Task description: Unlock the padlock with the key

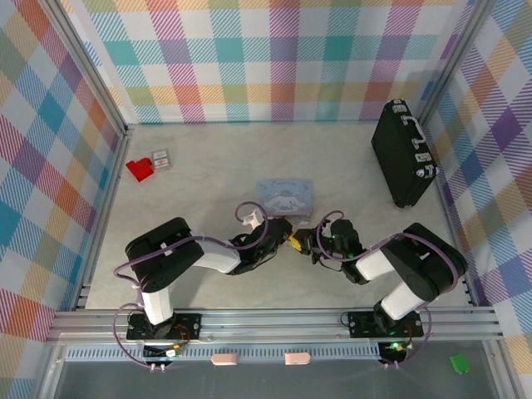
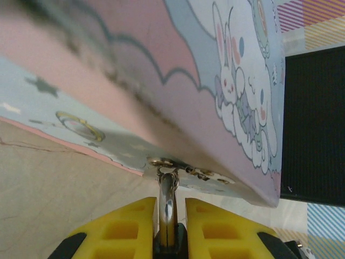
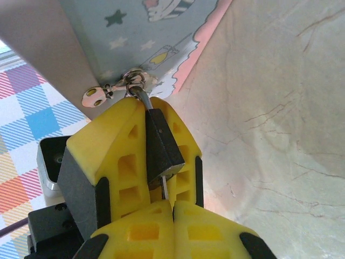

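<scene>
Top external: noted both arms folded inward, left gripper and right gripper tip to tip beside pastel tin. Left fingers clamped on padlock, between them; long axis in line with fingers, shackle toward tin hasp. Right fingers pressed together on key. Cartoon rabbits on tin.

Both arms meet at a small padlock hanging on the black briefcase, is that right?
Not the briefcase: the padlock hangs on the clasp of the pastel cartoon tin, as the left wrist view shows. Both arms do meet there.
</scene>
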Robot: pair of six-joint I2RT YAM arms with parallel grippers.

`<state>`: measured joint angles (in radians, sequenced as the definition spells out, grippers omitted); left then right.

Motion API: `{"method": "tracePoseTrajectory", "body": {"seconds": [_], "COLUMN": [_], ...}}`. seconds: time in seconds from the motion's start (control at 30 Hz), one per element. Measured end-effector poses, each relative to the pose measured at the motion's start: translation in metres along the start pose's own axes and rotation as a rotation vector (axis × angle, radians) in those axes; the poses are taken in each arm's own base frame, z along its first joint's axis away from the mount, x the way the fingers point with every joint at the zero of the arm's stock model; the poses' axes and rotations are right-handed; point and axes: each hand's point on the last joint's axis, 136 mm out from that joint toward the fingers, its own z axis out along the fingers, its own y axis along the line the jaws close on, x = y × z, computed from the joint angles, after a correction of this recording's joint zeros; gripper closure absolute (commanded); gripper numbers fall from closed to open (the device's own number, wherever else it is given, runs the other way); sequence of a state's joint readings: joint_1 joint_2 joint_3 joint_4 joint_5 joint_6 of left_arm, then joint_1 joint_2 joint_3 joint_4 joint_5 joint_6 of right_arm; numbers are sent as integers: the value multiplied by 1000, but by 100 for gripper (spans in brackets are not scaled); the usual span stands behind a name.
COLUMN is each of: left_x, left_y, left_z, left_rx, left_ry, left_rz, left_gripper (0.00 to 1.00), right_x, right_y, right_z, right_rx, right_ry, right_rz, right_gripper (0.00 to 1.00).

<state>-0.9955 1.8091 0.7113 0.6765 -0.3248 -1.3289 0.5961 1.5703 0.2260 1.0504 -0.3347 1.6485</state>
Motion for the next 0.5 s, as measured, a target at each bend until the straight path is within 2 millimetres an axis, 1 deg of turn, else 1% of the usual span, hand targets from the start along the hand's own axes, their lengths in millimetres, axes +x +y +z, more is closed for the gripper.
{"method": "tracePoseTrajectory", "body": {"seconds": [0.23, 0.33, 0.5], "left_x": [6, 10, 11], "left_y": [0, 0, 0], "left_z": [0, -1, -1], "left_rx": [2, 2, 2], "left_ry": [29, 44, 50], "left_rz": [-1, 3, 1], "left_gripper": [100, 95, 89], "right_x": [-3, -6, -5], "right_y": [-3, -4, -4], "right_z": [-2, -2, -3], "right_rx": [11, 17, 18], "right_ry": [2, -6, -2], "right_rz": [-17, -18, -25], "right_gripper": [100, 100, 100]}}
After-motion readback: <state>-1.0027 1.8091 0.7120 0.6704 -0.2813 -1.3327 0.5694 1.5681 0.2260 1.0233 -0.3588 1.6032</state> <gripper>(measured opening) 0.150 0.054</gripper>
